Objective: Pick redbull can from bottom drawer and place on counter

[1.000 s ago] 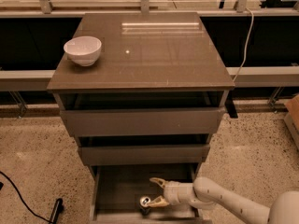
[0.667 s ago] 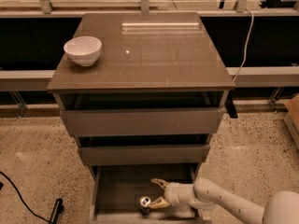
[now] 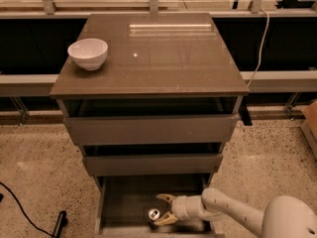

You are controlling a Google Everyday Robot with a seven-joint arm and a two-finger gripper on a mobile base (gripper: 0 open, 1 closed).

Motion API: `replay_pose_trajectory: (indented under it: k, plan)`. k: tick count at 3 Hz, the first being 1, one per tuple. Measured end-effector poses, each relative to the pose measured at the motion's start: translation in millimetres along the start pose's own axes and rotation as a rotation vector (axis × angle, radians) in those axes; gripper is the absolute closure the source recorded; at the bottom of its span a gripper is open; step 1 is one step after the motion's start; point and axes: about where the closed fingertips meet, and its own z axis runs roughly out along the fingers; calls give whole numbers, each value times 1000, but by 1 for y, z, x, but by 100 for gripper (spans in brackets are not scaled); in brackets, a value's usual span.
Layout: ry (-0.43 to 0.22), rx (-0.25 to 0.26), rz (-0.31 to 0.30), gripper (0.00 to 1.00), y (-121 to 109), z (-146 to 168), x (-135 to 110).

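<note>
The redbull can (image 3: 154,214) stands upright on the floor of the open bottom drawer (image 3: 124,207), its silver top showing. My gripper (image 3: 159,208) reaches in from the right on a white arm, low in the drawer. Its tan fingers (image 3: 165,198) are spread apart, one behind the can and one in front, with the can at their tips. The counter (image 3: 163,58) is the glossy grey-brown top of the cabinet above.
A white bowl (image 3: 87,53) sits at the counter's left edge. The two upper drawers (image 3: 148,130) are slightly pulled out above the bottom one. A black cable and handle (image 3: 58,223) lie on the speckled floor at left. A white cord (image 3: 260,38) hangs at right.
</note>
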Motion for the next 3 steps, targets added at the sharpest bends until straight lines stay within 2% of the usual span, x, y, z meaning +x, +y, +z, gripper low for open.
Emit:
replay_pose_trajectory:
  k: [1, 2, 3]
  plan:
    - [0, -55, -10, 30, 7, 13, 3]
    - [-7, -92, -35, 43, 11, 21, 4]
    - [-18, -128, -68, 67, 14, 25, 3]
